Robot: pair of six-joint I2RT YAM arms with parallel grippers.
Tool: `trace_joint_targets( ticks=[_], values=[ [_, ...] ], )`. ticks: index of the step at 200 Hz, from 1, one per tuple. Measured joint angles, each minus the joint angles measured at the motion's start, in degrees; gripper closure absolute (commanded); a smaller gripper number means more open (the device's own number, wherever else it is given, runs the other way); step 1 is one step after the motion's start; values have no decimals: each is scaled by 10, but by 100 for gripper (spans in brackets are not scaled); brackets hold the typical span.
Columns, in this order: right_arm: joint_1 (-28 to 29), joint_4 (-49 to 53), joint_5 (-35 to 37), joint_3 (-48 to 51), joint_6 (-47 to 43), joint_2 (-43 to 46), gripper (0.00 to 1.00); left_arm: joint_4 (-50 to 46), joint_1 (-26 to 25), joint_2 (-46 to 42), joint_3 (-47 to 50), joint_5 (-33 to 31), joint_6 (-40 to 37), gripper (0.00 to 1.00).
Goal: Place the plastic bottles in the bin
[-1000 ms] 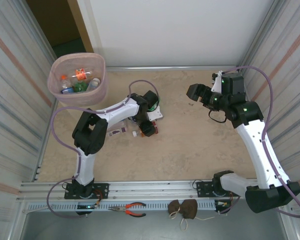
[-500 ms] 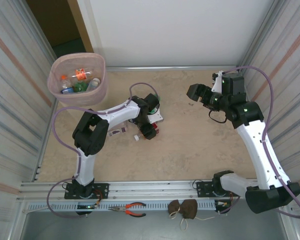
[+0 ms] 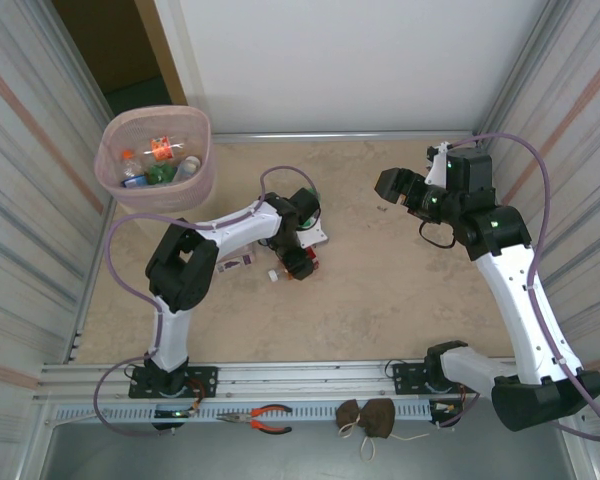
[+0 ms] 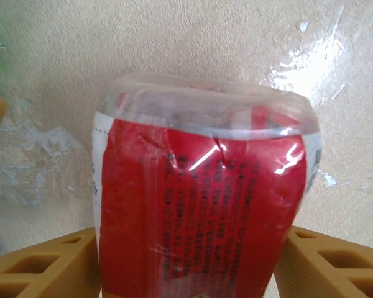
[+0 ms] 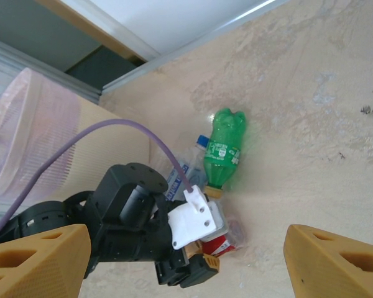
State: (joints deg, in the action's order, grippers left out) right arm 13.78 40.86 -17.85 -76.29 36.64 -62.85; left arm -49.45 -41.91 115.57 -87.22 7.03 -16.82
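The left gripper (image 3: 299, 262) is reaching down at the table (image 3: 380, 300) centre, its jaws open around a red-label bottle (image 4: 202, 205). In the left wrist view, the tan, lattice-ribbed fingers (image 4: 43, 268) are standing open on both sides of this bottle. Its thin clear wall is showing creases and dents under a glossy red film label with small dark print. Its rounded end is pointing away over the mottled beige, stone-like surface; whether it is resting on the table cannot be told. The right gripper (image 3: 390, 185) is hovering at the far right, its jaws standing wide apart. A green bottle (image 5: 224, 146) is lying just beyond the left gripper on its far side, its lobed base pointing far and its neck pointing near. A clear blue-cap bottle (image 5: 188, 166) with a white-and-blue label is lying just beside it on the left. A purple-label bottle (image 3: 238, 264) is lying just left of the left gripper. The bin (image 3: 202, 175) is standing at the far-left corner. It is translucent pale pink with a finely ribbed wall and a rounded-square rim. Several bottles (image 3: 160, 150) are lying inside it, one orange-labelled, one green.
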Motion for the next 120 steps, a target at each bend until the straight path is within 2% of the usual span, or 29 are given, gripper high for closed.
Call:
trace_joint_targets(
  ticks=[51,120],
  values=[
    [0,0,0,0,0,0,20,0,-2,2,0,-1,4,28],
    [0,0,0,1,0,2,20,0,-2,10,0,-2,4,34]
  ],
)
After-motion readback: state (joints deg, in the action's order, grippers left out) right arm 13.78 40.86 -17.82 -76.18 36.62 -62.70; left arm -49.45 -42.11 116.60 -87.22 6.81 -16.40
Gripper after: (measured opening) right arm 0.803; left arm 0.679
